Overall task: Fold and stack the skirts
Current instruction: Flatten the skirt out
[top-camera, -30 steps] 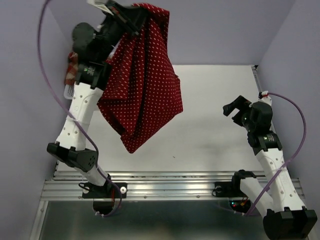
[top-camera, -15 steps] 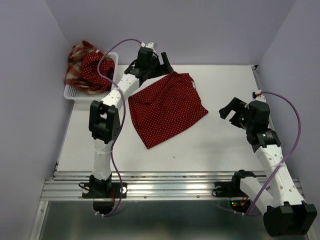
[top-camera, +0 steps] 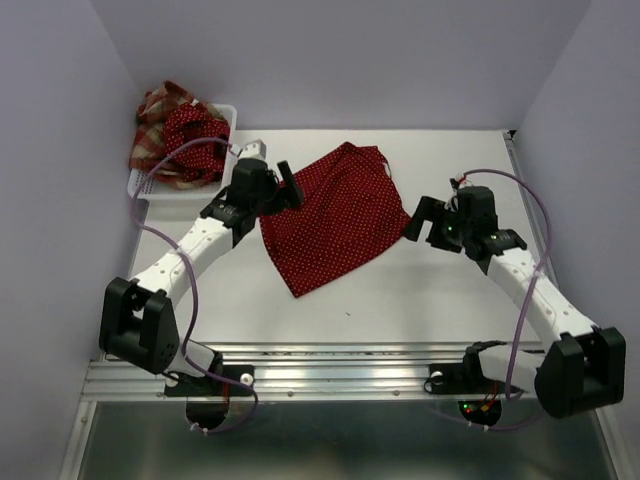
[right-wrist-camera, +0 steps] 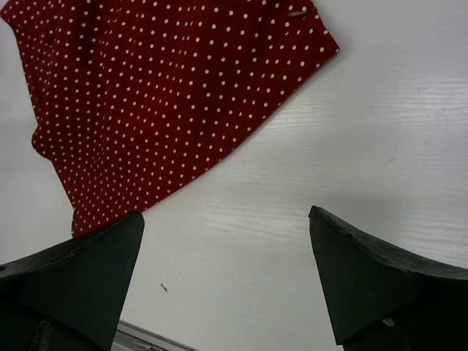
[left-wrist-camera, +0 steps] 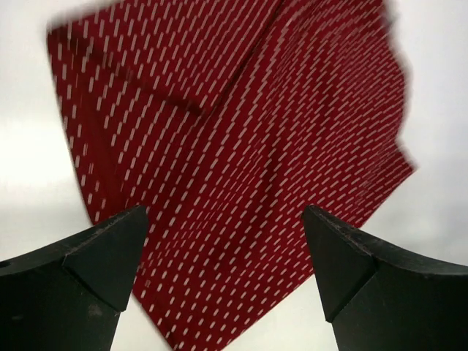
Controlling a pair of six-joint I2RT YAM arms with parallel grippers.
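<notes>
Red-and-cream plaid cloth is seen at the far left: the plaid skirt point(top-camera: 152, 120) is heaped in the basket point(top-camera: 140, 187), with 1 dotted skirt point(top-camera: 195, 135) bunched against it. The left gripper point(top-camera: 291, 190) is held with its jaws spread wide, nothing grasped, at the left edge of the 2nd dotted skirt point(top-camera: 335, 225). That skirt is spread out on the table point(top-camera: 450, 300) between the 2 arms. The right gripper point(top-camera: 425, 228) is likewise released and empty, just beside the skirt's right corner.
</notes>
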